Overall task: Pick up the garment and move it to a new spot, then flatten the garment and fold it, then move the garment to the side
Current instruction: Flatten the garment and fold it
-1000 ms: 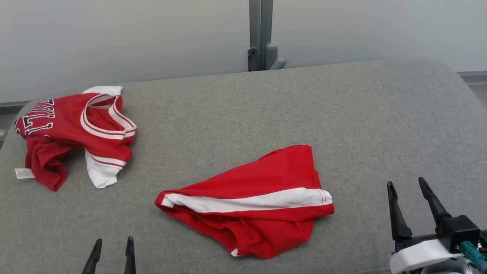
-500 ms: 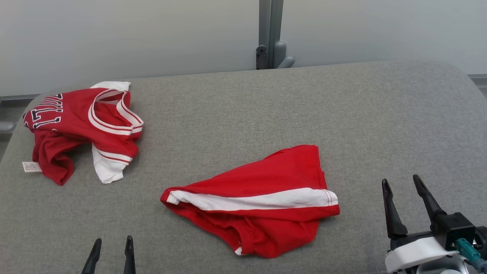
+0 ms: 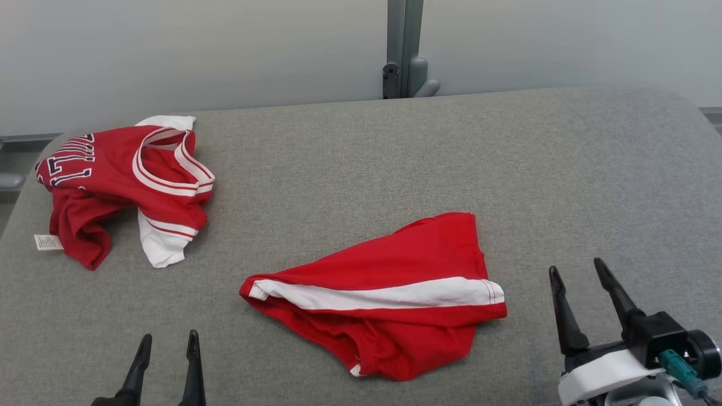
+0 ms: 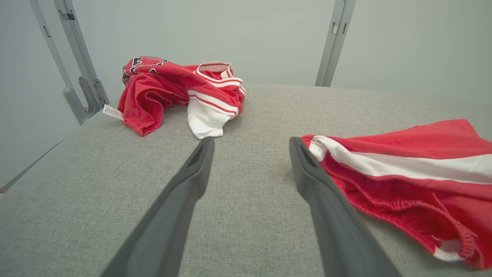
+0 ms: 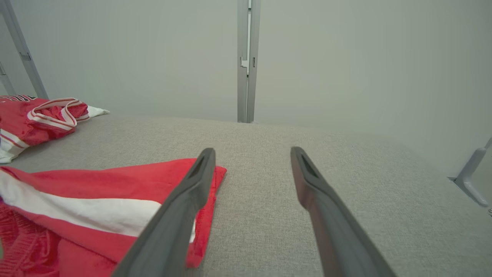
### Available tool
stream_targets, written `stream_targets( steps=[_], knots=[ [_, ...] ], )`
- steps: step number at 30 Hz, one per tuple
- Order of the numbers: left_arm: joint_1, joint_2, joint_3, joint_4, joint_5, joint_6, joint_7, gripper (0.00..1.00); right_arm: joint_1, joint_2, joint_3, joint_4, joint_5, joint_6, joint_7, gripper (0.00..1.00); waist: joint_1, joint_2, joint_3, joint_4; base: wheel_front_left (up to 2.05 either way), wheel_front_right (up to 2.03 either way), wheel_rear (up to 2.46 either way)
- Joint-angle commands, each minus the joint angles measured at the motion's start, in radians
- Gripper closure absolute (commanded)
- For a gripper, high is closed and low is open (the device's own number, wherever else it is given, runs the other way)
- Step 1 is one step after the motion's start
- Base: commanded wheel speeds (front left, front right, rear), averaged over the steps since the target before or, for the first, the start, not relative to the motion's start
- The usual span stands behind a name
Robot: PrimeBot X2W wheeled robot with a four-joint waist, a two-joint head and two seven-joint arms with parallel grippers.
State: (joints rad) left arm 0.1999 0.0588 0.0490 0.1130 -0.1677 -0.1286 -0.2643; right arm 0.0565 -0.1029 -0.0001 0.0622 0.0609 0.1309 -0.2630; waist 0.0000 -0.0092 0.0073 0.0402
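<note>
- Grey upholstered surface (image 3: 395, 146): wide and bare down the middle and on the right.
- Red shorts (image 3: 389, 304) with a white side stripe: near centre of the surface, rumpled, not flattened. The long axis runs left to right along the stripe. The elastic waistband is gathered at the near edge.
- Red jersey (image 3: 124, 186) with white trim: bunched at the far left, well apart from the shorts. A white label (image 3: 48, 242) is seen at its left edge.
- The shorts are judged the likelier garment, since they lie between the two arms.
- Right gripper (image 3: 576, 265): near right, just beside the shorts' right end. Fingers are pointed far and spread wide, with nothing held.
- Left gripper (image 3: 170, 335): near left, beside the shorts' left end. Fingers are spread wide and empty.
- Neither arm is clearly the nearer. Both are held low over the surface and apart from the cloth.
</note>
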Motion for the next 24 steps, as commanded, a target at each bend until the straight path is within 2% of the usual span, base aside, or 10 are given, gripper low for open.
stream_targets(
  steps=[1, 6, 8, 9, 14, 24],
  knots=[
    [-0.021, -0.001, -0.005, -0.004, 0.003, -0.002, 0.0, 0.0, 0.0, -0.008, 0.011, 0.016, 0.011, 0.0, -0.003, 0.0, 0.0, 0.0092, 0.004, 0.004, 0.0, 0.0, 0.0],
    [-0.067, -0.005, -0.078, 0.047, -0.073, -0.002, 0.017, 0.0, -0.028, -0.03, 0.103, 0.113, 0.062, 0.0, -0.003, 0.0, 0.0, 0.0092, 0.033, 0.011, 0.0, 0.0, 0.0],
    [-0.088, -0.005, -0.097, 0.068, -0.123, -0.002, 0.062, 0.0, -0.048, -0.049, 0.166, 0.171, 0.091, 0.0, -0.003, 0.0, 0.0, 0.0092, 0.048, 0.011, 0.0, 0.0, 0.0],
    [-0.115, -0.006, -0.115, 0.079, -0.191, 0.004, 0.11, 0.0, -0.083, -0.061, 0.208, 0.227, 0.118, 0.0, 0.002, 0.0, 0.0, 0.0092, 0.065, 0.01, 0.0, 0.0, 0.0],
    [-0.181, -0.007, -0.174, 0.097, -0.313, 0.044, 0.225, 0.0, -0.183, -0.077, 0.305, 0.295, 0.198, 0.0, 0.065, 0.0, 0.0, 0.0092, 0.114, 0.002, 0.0, 0.0, 0.0],
    [-0.269, -0.007, -0.234, 0.106, -0.34, 0.08, 0.335, 0.0, -0.28, -0.126, 0.41, 0.282, 0.356, 0.0, 0.218, 0.0, 0.0, 0.0092, 0.16, 0.002, 0.0, 0.0, 0.0]
  ],
)
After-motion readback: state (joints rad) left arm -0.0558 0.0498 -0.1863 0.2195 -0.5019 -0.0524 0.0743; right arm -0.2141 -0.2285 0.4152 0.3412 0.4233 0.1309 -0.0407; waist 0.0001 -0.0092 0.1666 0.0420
